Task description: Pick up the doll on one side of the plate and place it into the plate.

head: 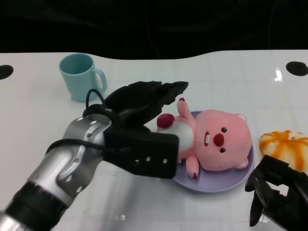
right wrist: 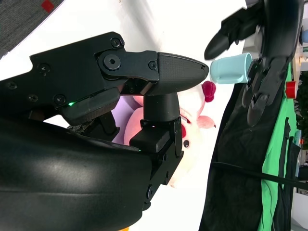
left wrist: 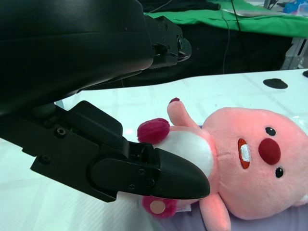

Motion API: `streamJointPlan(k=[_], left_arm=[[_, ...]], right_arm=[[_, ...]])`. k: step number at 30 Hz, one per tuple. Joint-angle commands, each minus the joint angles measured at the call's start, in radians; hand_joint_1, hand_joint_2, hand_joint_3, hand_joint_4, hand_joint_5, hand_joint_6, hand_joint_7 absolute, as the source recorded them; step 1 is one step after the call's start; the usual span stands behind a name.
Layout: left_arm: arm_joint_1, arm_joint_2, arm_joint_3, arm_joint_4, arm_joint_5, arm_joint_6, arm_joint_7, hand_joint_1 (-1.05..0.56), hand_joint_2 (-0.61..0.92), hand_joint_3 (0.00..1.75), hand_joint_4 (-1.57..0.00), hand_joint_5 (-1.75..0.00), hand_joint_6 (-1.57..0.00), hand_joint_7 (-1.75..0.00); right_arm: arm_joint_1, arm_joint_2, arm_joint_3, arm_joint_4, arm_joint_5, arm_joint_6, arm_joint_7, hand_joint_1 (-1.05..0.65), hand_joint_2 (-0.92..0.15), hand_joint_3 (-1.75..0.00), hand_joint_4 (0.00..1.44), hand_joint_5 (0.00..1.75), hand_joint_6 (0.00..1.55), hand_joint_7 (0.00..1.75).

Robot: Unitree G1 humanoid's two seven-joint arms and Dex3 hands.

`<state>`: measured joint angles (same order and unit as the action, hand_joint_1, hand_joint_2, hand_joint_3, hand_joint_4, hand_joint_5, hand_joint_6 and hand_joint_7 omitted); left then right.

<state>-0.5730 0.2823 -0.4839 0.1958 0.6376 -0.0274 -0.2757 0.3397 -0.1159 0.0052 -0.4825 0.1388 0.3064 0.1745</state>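
Observation:
The pink plush doll [head: 219, 142] lies on its back in the lavender plate [head: 211, 185], head toward the right. My left hand [head: 144, 101] hovers at the doll's feet and belly with its fingers spread and nothing in them. In the left wrist view the thumb [left wrist: 163, 175] sits just in front of the doll's white belly [left wrist: 187, 149], while the other fingers [left wrist: 168, 43] stand well above it. My right hand [head: 276, 192] hangs at the lower right, off the plate's rim, and holds nothing. The right wrist view shows the doll [right wrist: 192, 125] beyond its fingers [right wrist: 178, 70].
A light blue cup [head: 79, 77] stands at the back left of the white table. An orange-and-white pumpkin-like toy [head: 286, 147] lies right of the plate, just behind my right hand. The table's far edge meets a dark background.

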Motion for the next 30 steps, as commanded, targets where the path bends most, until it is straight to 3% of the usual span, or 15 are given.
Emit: streamJointPlan(k=[1, 13, 16, 21, 23, 25, 27, 30], left_arm=[[0.066, 0.050, 0.047, -0.097, -0.021, -0.009, -0.017, -0.92, 0.92, 0.28, -0.12, -0.10, -0.09, -0.04], [0.321, 0.100, 0.220, -0.214, -0.129, -0.183, 0.111, -0.62, 0.92, 0.21, -0.43, -0.38, -0.43, -0.16], [0.382, 0.087, 0.255, -0.213, -0.166, -0.225, 0.146, -0.48, 0.92, 0.15, -0.43, -0.71, -0.56, -0.14], [0.466, 0.055, 0.306, -0.198, -0.266, -0.291, 0.180, -0.23, 0.92, 0.13, -0.60, -0.96, -0.78, -0.21], [0.500, 0.036, 0.324, -0.208, -0.326, -0.292, 0.166, -0.17, 0.89, 0.24, -0.64, -1.10, -0.82, -0.33], [0.529, 0.020, 0.338, -0.216, -0.384, -0.293, 0.149, -0.12, 0.69, 0.67, -0.65, -1.21, -0.74, -0.66], [0.553, 0.010, 0.346, -0.225, -0.438, -0.285, 0.127, -0.08, 0.59, 0.96, -0.70, -1.29, -0.72, -0.93], [0.607, 0.007, 0.355, -0.276, -0.508, -0.223, 0.078, -0.07, 0.60, 1.02, -0.76, -1.38, -0.74, -1.13]], right_arm=[[0.005, -0.006, -0.008, -0.014, 0.012, 0.011, 0.001, -0.62, -0.92, -0.49, 0.85, 1.75, 0.61, 1.73], [0.007, -0.002, -0.009, -0.027, 0.027, 0.029, 0.003, -0.62, -0.91, -0.50, 0.86, 1.75, 0.62, 1.73], [0.008, -0.003, -0.010, -0.030, 0.034, 0.031, 0.004, -0.61, -0.90, -0.51, 0.86, 1.75, 0.62, 1.73], [0.015, -0.005, -0.008, -0.042, 0.033, 0.031, 0.005, -0.61, -0.90, -0.52, 0.85, 1.75, 0.60, 1.73], [0.016, -0.002, -0.008, -0.046, 0.034, 0.035, 0.003, -0.61, -0.90, -0.52, 0.84, 1.75, 0.60, 1.73], [0.016, -0.001, -0.008, -0.055, 0.036, 0.049, -0.001, -0.60, -0.90, -0.52, 0.84, 1.75, 0.59, 1.73], [0.017, -0.003, -0.008, -0.058, 0.037, 0.050, 0.003, -0.60, -0.90, -0.53, 0.82, 1.75, 0.59, 1.73], [0.018, -0.005, -0.007, -0.065, 0.034, 0.055, 0.004, -0.59, -0.90, -0.54, 0.82, 1.75, 0.58, 1.74]])
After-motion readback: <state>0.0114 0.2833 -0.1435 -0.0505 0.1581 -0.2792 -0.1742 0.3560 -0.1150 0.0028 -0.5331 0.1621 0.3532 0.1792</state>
